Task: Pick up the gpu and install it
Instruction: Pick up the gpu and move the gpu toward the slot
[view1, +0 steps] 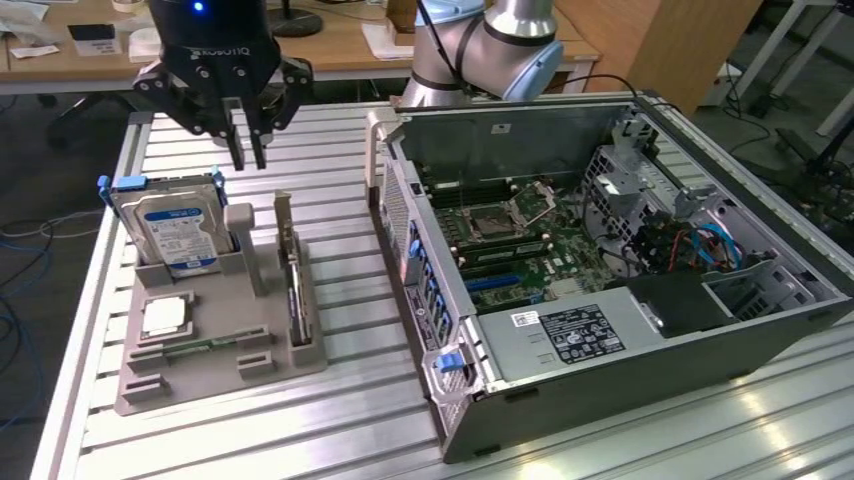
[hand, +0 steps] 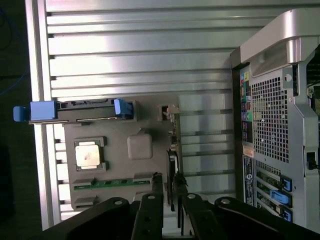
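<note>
- We see the black two-fingered pincer (view1: 248, 155) hanging above the ribbed aluminium tabletop (view1: 334, 440), its fingers a little apart and pinching nothing.
- The gpu (view1: 296, 290), a thin dark circuit card with a pale metal end bracket, stands on edge in a slot of the grey plastic parts holder (view1: 214, 375), on the side nearest the case.
- The pincer is apart from the card, up past its bracket end.
- In the wrist view the card's edge (hand: 172, 155) lines up with the gap in the pincer (hand: 171, 197).
- The same holder carries a silver hard drive with a blue-white label (view1: 171, 232) standing upright, a square silver processor chip (view1: 163, 317) and a narrow green memory stick (view1: 200, 347) standing on its long edge.
- The open grey computer case (view1: 507, 135) lies on its side at the exterior view's right, motherboard exposed, just beside the holder.
</note>
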